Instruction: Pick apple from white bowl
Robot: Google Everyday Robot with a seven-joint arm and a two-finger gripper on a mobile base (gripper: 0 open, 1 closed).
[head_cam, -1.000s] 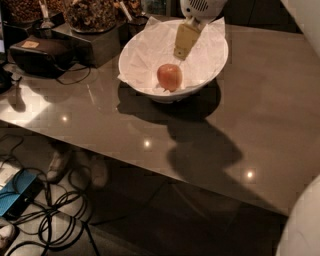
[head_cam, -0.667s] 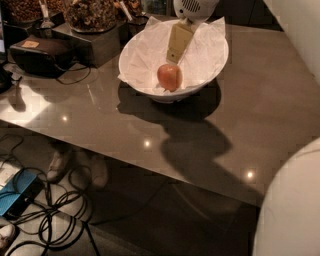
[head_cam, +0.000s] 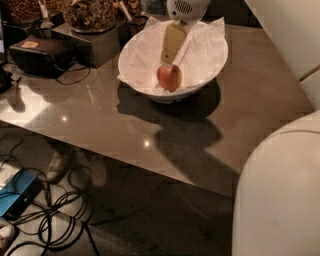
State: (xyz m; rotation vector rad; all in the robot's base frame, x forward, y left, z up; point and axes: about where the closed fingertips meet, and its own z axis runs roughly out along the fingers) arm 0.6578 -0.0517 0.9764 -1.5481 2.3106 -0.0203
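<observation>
A dark, glossy table [head_cam: 240, 115] is seen across most of the view, its near edge running from the left down to the right. A white robot body [head_cam: 280, 195] is seen at the lower right, past that edge. On the floor below, cables [head_cam: 50, 210] and a blue box [head_cam: 15, 192] are seen.

The bowl [head_cam: 170, 96] is set at the far middle of the table and is lined with crinkled paper [head_cam: 200, 50] that spills over the rim. The apple [head_cam: 169, 77] is held in it, low on the near side, resting on the paper. The apple is round, so no long axis is shown, and which way its stem points cannot be told.

To the left of the bowl, jars of nuts [head_cam: 90, 12] are raised on a dark stand [head_cam: 95, 42], near the bowl but apart from it. A black case [head_cam: 37, 52] with a cord is laid further left.

The gripper [head_cam: 169, 59] is hung inside the bowl from above, tilted, its tip just over the top of the apple; whether they touch, and how far the gripper is open, cannot be told.

Bare table is left in front of and to the right of the bowl.
</observation>
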